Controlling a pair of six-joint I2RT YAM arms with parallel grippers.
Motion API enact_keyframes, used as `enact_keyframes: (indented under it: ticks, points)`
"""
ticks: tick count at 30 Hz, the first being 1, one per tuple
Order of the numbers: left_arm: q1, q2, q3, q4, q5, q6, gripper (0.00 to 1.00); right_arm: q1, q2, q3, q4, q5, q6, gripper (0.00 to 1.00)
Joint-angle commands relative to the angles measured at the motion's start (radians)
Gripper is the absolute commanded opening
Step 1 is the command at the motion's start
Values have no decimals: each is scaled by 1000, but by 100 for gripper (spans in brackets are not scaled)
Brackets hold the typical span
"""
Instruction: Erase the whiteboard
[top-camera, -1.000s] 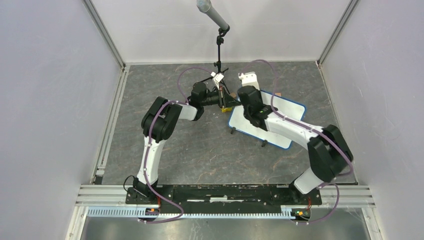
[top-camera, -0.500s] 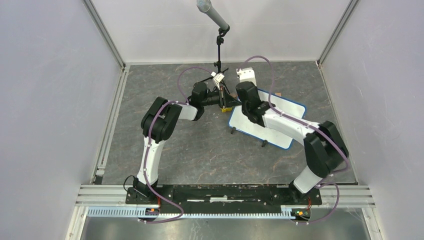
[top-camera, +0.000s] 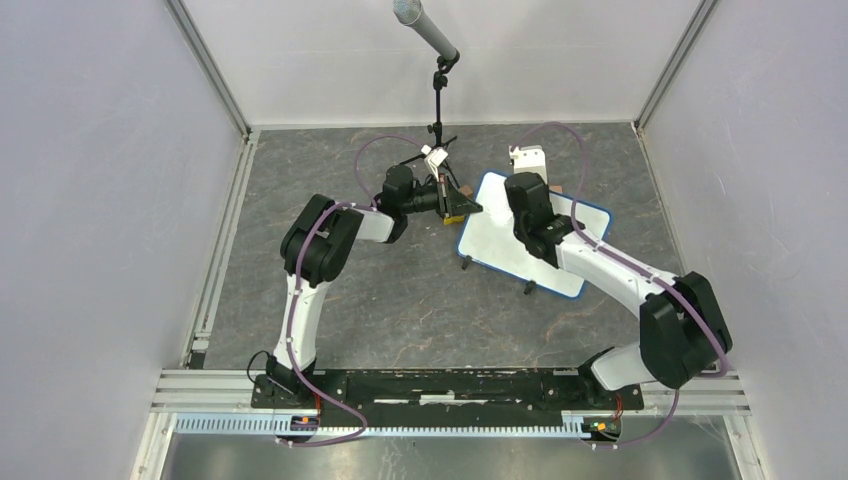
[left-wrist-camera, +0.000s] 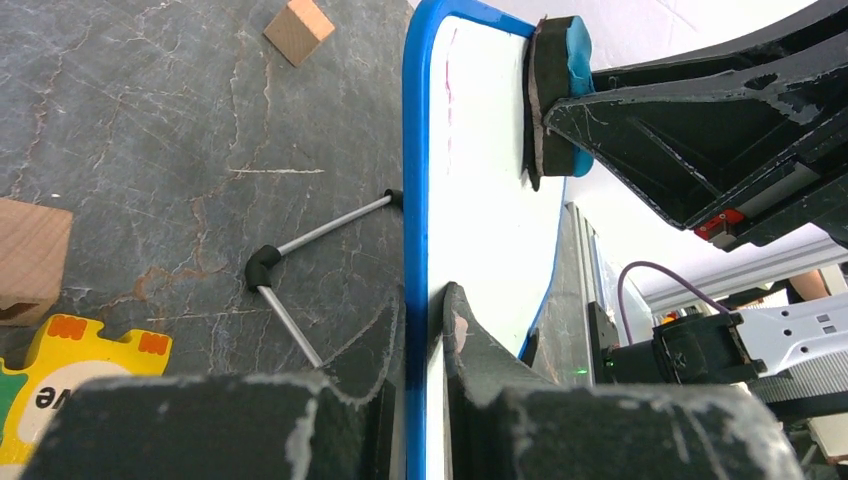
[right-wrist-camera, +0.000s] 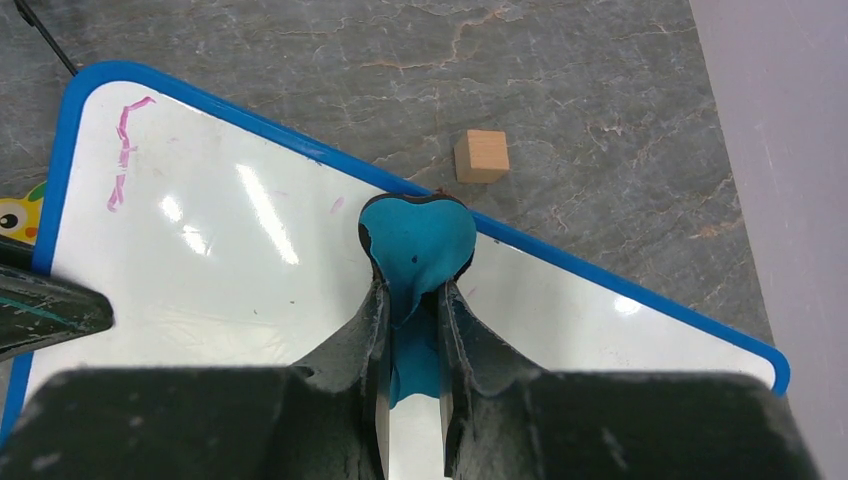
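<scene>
The whiteboard (top-camera: 500, 235) is white with a blue rim and lies tilted on thin metal legs at the table's middle right. My left gripper (left-wrist-camera: 425, 310) is shut on its left edge (left-wrist-camera: 414, 200). My right gripper (right-wrist-camera: 412, 300) is shut on the blue-and-black eraser (right-wrist-camera: 417, 240) and presses it on the board's far edge; the eraser also shows in the left wrist view (left-wrist-camera: 555, 95). Pink marks (right-wrist-camera: 122, 150) remain at the board's far left corner (right-wrist-camera: 95, 90). Most of the face (right-wrist-camera: 250, 270) is clean.
A small wooden cube (right-wrist-camera: 481, 156) lies just beyond the board. Another wooden block (left-wrist-camera: 300, 30) and a yellow puzzle piece (left-wrist-camera: 70, 375) lie by my left gripper. A microphone stand (top-camera: 438, 100) rises behind. The board's metal leg (left-wrist-camera: 300, 250) sticks out below.
My right gripper has slid the eraser to the right along the board's far edge, uncovering the board's left part. My left gripper has kept its hold.
</scene>
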Motion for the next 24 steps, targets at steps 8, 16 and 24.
enact_keyframes:
  ticks: [8, 16, 24]
  points:
    - [6, -10, -28, -83, -97, 128, 2, 49, 253, 323, -114, -107, 2, 16]
    - [4, -13, -31, -87, -101, 131, 2, 29, 258, 331, -132, -109, 20, 16]
    - [5, -20, -45, -80, -107, 128, 2, -51, 108, 157, -122, -42, 8, 16]
